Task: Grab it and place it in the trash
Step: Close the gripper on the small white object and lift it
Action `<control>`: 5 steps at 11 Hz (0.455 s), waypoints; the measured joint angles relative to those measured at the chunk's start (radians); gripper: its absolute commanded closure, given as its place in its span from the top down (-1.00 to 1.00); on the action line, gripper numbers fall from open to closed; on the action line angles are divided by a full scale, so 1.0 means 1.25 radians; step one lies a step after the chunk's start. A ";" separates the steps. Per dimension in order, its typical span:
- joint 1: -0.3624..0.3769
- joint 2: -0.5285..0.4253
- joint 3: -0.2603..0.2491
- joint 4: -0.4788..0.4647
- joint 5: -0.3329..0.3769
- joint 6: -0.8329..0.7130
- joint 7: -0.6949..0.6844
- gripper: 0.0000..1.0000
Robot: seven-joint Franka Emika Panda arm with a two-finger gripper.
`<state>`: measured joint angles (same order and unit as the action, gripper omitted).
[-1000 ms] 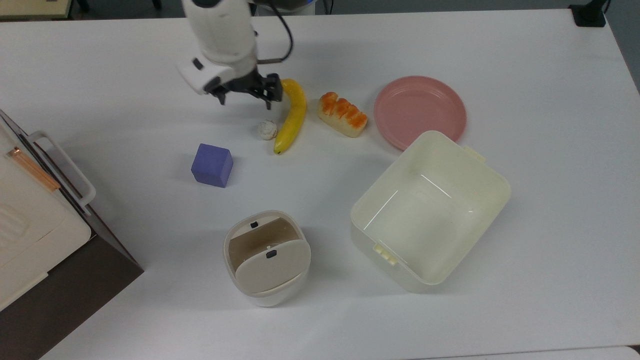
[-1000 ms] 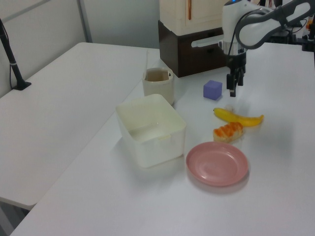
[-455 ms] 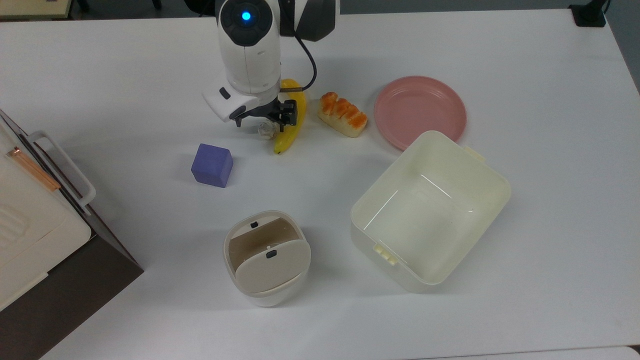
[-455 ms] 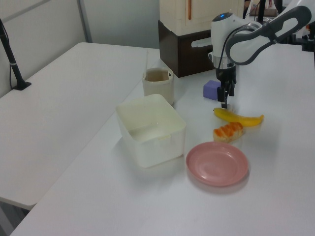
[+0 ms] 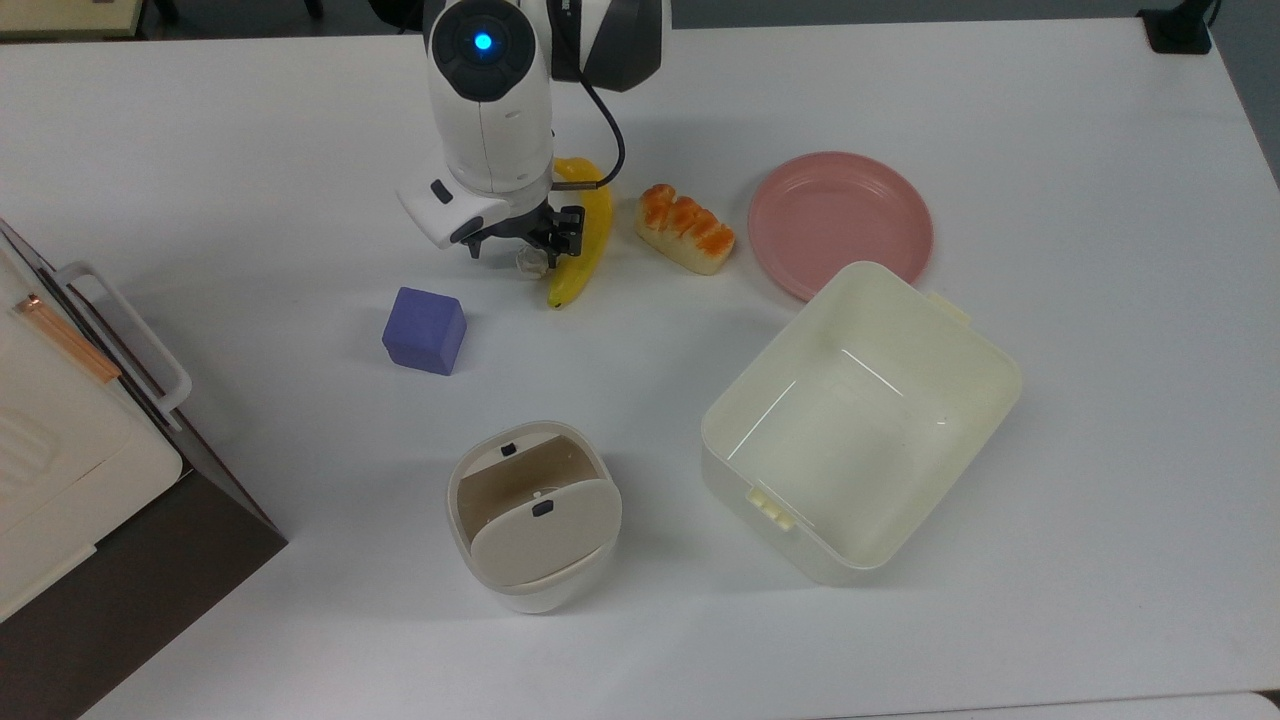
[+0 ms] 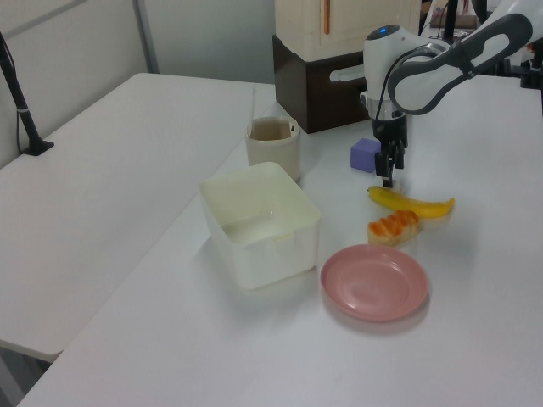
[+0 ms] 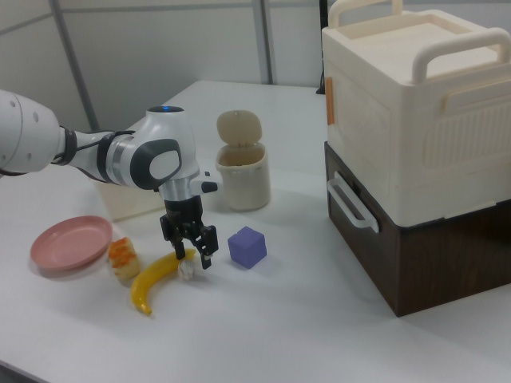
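The small off-white lumpy ball (image 5: 530, 263) lies on the white table just left of the banana (image 5: 585, 235) in the top view. My gripper (image 5: 522, 250) is lowered right over it, open, one finger on each side; the wrist hides most of the ball. In the right view the ball (image 7: 188, 271) peeks out below the fingertips of the gripper (image 7: 192, 254). The white trash bin (image 5: 530, 515), its beige flap lid tilted up, stands well toward the top view's bottom, apart from the gripper.
A purple cube (image 5: 425, 330) sits left of the ball in the top view. Bread with orange topping (image 5: 686, 228), a pink plate (image 5: 840, 215) and a cream tub (image 5: 1005, 375) lie to the right. A big cream-and-brown box (image 5: 60, 440) stands at the left edge.
The arm swung over and came down from beside the banana's top end onto the ball; in the last half second it shifted only slightly. The ball has not moved.
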<state>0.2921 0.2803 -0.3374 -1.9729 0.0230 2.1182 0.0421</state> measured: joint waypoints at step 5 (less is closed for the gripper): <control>0.004 0.006 0.001 -0.012 -0.006 0.000 -0.001 -1.00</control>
<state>0.2974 0.2872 -0.3361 -1.9874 0.0160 2.1181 0.0414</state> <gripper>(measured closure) 0.339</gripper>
